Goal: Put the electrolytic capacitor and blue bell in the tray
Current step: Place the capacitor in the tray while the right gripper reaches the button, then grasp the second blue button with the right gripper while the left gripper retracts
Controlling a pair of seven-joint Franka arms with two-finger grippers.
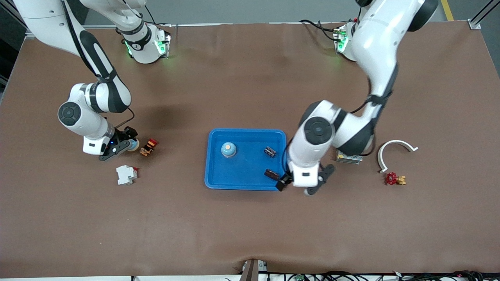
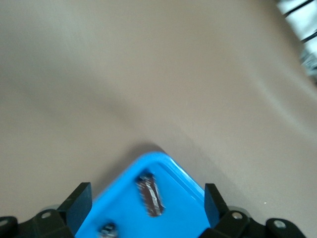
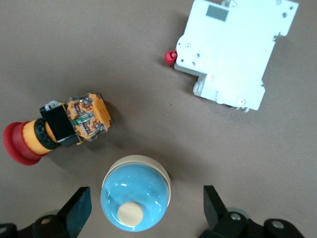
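The bright-blue tray (image 1: 246,177) lies mid-table. In it stand a blue bell (image 1: 228,149) and two dark electrolytic capacitors (image 1: 270,152) (image 1: 271,174). My left gripper (image 1: 299,186) is open and empty over the tray's corner nearest the front camera, at the left arm's end. In the left wrist view my gripper (image 2: 146,203) is spread over that corner (image 2: 183,176), with one capacitor (image 2: 150,196) below it. My right gripper (image 1: 125,144) is open, low around a second blue bell (image 1: 134,145) on the table. In the right wrist view this bell (image 3: 136,193) sits between the fingers (image 3: 79,206), untouched.
A red-and-orange push button (image 1: 149,146) lies beside the second bell, and a white circuit breaker (image 1: 126,174) lies nearer the front camera. Toward the left arm's end are a grey mesh box (image 1: 349,157), a white curved piece (image 1: 394,150) and a red valve (image 1: 394,179).
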